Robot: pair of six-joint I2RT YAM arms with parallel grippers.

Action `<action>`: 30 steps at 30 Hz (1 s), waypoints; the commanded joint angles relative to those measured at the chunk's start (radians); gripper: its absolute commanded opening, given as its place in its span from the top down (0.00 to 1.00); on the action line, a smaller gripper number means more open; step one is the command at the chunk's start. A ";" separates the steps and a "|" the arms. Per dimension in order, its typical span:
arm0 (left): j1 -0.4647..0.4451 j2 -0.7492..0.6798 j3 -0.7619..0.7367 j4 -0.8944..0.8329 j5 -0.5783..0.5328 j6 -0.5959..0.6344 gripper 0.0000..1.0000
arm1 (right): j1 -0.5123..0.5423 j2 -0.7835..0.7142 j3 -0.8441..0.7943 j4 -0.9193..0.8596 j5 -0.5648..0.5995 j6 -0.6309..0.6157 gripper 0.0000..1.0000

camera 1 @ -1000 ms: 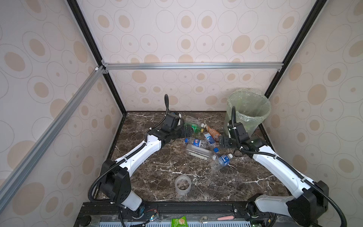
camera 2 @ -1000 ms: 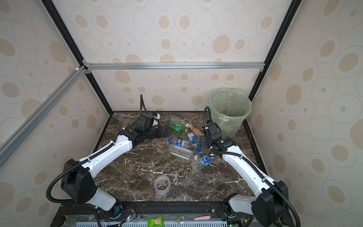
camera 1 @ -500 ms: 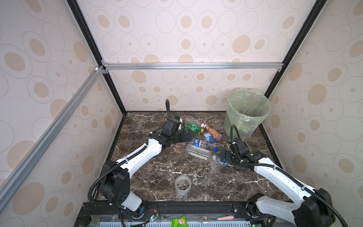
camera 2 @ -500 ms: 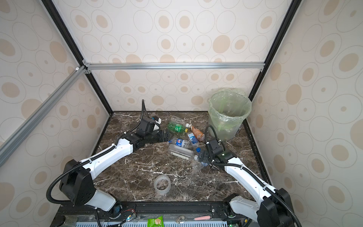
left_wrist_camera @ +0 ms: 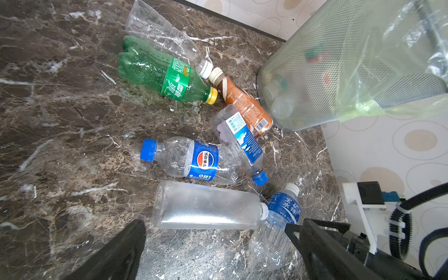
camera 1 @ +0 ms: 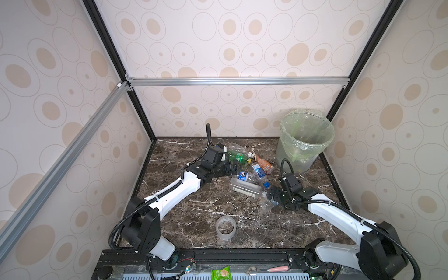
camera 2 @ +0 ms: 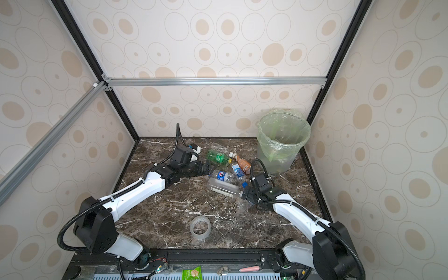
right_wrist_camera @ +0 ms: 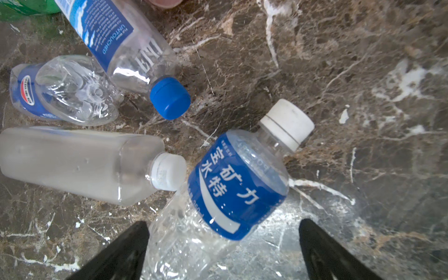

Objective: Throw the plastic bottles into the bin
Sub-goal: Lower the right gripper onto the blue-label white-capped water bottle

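Blue-labelled bottle inside spread right tool

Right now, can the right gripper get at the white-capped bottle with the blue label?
Probably yes. The right gripper is open, jaws either side of the white-capped bottle's clear body, nothing lying over it. The frosted bottle's cap lies close beside it.

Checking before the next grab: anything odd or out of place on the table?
Yes: a clear tape roll lies alone near the front edge of the table, apart from the bottles, and it is no bottle. The blue-capped Pepsi bottle looks crumpled.
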 commanded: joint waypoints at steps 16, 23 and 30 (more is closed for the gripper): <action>-0.008 -0.011 -0.015 0.018 -0.011 -0.009 0.01 | -0.071 0.030 -0.070 0.060 0.021 0.001 0.24; -0.008 -0.010 -0.012 0.022 -0.010 -0.015 0.01 | -0.111 0.035 -0.090 0.073 0.023 -0.020 0.30; -0.012 -0.003 -0.012 0.023 -0.009 -0.019 0.01 | -0.169 0.048 -0.097 0.084 0.012 -0.056 0.34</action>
